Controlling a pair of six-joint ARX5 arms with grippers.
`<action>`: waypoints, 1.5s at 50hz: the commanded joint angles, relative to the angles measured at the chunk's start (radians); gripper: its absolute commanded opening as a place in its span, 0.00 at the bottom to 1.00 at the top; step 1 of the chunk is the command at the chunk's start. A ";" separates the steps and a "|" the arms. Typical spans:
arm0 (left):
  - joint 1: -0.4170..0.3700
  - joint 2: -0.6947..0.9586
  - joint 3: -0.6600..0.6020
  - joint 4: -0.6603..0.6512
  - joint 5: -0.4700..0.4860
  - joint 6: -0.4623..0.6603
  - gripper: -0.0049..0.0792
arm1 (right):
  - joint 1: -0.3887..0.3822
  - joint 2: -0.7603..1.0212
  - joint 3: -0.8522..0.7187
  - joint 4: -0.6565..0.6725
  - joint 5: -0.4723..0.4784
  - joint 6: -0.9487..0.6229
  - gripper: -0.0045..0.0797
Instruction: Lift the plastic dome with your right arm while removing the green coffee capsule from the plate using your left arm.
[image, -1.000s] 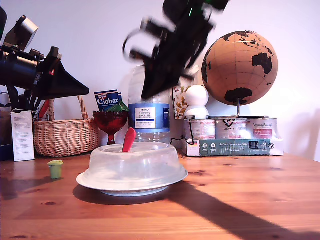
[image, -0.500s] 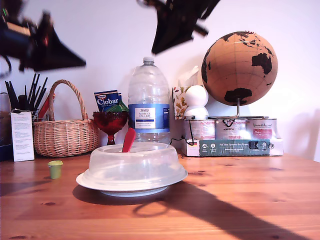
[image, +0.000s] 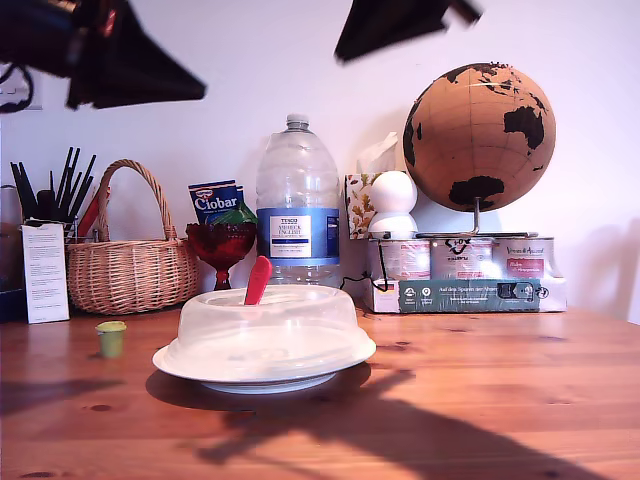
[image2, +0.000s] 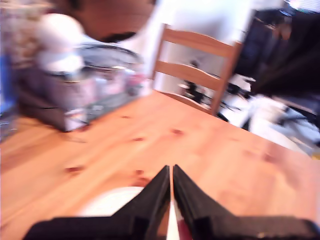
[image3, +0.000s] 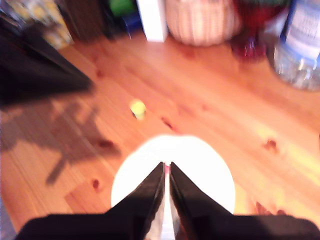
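The plastic dome (image: 265, 322) with its red handle tab (image: 258, 280) sits on the white plate (image: 172, 362) at the table's middle. The green coffee capsule (image: 111, 338) stands upright on the bare wood to the exterior view's left of the plate, and shows as a yellow-green blur (image3: 137, 108) in the second wrist view. My first gripper (image: 192, 92) (image2: 171, 170) hangs high at the exterior view's upper left, shut and empty. High above the dome's far side, my second gripper (image: 350, 48) (image3: 166, 165) is shut and empty, with the covered plate (image3: 200, 170) below it.
Along the back stand a wicker basket (image: 130, 265), a red glass goblet (image: 221, 245), a large water bottle (image: 297, 205), a globe (image: 478, 135) on tins and a box (image: 470, 293). A wooden chair (image2: 197, 65) stands past the table's far edge.
Both arms have risen. The second gripper went from just above the dome up and toward the exterior view's right. The first gripper climbed at the exterior view's left. Dome, plate and capsule stayed put.
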 joint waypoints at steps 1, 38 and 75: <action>-0.021 -0.035 -0.008 -0.008 0.001 0.012 0.04 | 0.004 -0.039 -0.066 0.020 0.019 0.006 0.04; -0.113 -0.322 -0.009 -0.380 -0.184 0.141 0.04 | 0.004 -0.497 -0.425 0.104 0.076 0.016 0.04; -0.119 -0.340 -0.009 -0.488 -0.183 0.134 0.04 | 0.004 -0.526 -0.425 0.193 0.057 0.027 0.04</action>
